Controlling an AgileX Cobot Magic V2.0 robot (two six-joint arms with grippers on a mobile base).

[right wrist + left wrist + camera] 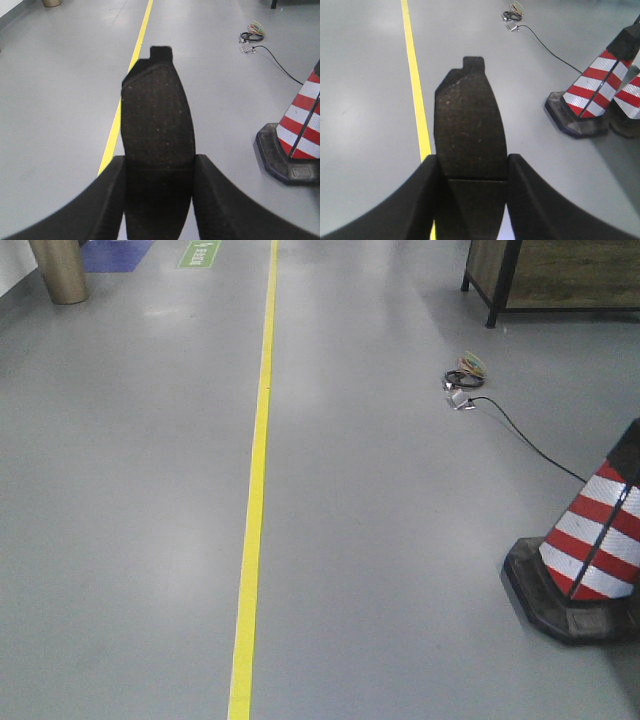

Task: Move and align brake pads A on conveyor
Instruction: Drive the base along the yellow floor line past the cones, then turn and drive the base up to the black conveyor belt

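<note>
In the lower part of the left wrist view, the left tool (472,172) is clamped on a flat dark-grey curved brake pad (470,130) with a rough friction face; its black fingers (422,200) press on both long edges of the pad. The right wrist view shows the same picture: the right tool (159,172) is closed on a second dark curved brake pad (157,120), which has a small tab at its top. Both pads are held in the air above the floor — they are not on any belt.

I judge that the step in hand is the carrying: each arm has one pad and the robot travels with them. The conveyor is not visible in any view, so the next move calls first for reaching it, then lowering each pad flat on the belt and setting them in line.

Further away lies the smooth grey floor (130,490) with a yellow line (255,490). On the right stands a red-and-white striped traffic cone (595,540) on a black base, and behind it a thin black cable (525,435) goes to a small coil of wires. At the top of the front view there is a green floor sign (200,253) — its white writing is too small to read. No brand is visible.
</note>
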